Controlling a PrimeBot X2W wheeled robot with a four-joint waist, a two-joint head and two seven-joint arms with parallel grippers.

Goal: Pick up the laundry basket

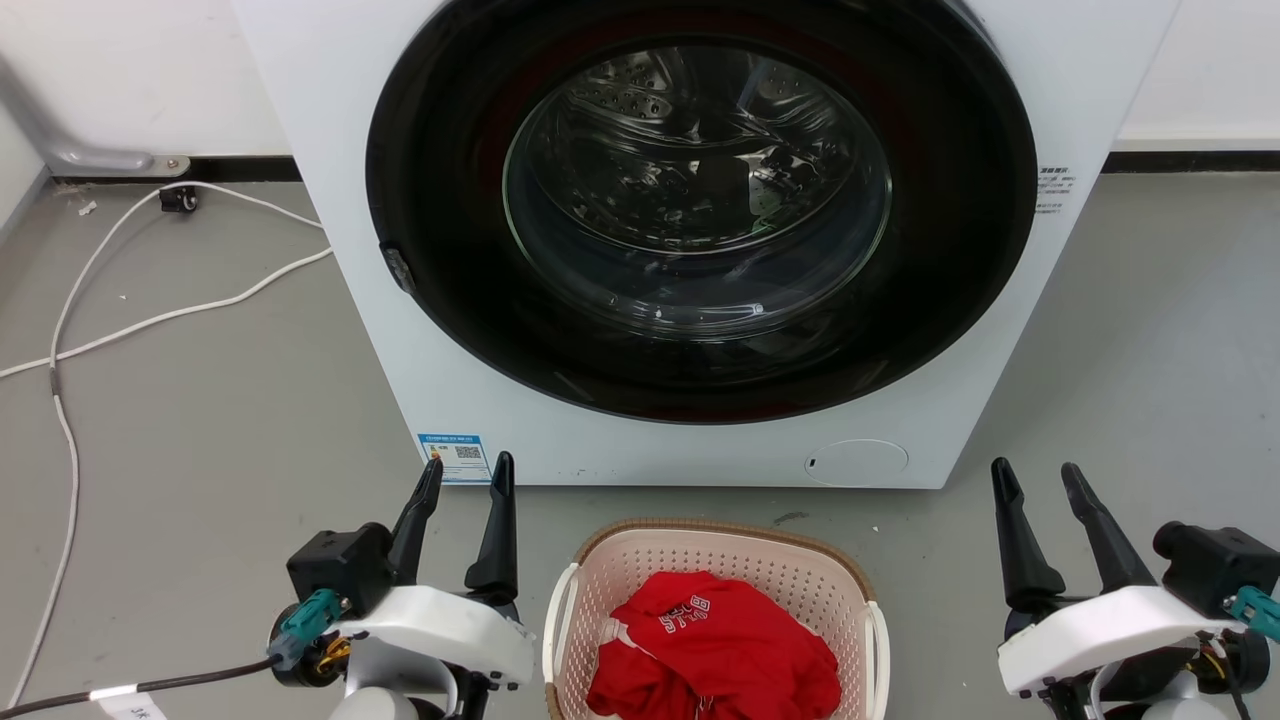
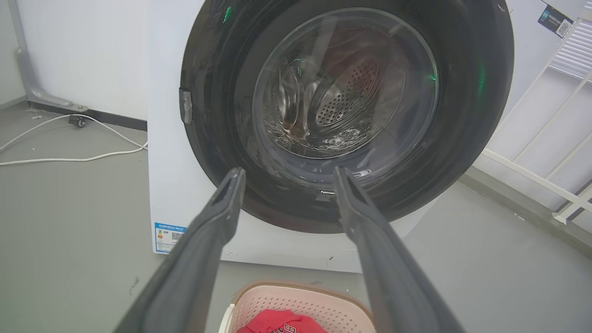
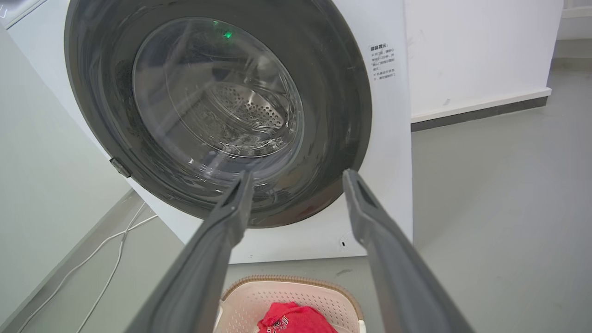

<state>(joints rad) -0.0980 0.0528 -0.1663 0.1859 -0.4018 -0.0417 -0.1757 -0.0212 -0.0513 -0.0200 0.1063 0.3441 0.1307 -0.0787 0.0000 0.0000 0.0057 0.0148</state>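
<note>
The laundry basket point(image 1: 760, 565) sits on the floor just before the washing machine point(image 1: 400, 330), a red garment point(image 1: 715, 640) inside, squarely between the arms (handy for a two-sided lift). The left gripper point(image 1: 468, 462) and right gripper point(image 1: 1033, 466) flank it, fingers parted, holding nothing.

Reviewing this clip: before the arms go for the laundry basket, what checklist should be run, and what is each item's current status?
1. Left gripper open and empty: ok.
2. Right gripper open and empty: ok.
3. Laundry basket sits between both grippers: ok.
4. White side handles uncovered: ok.
5. Red garment fully inside the basket: cannot tell, the near part is cut off by the head view's bottom edge.
6. Washing machine door shut, apart from the basket: ok.
</note>
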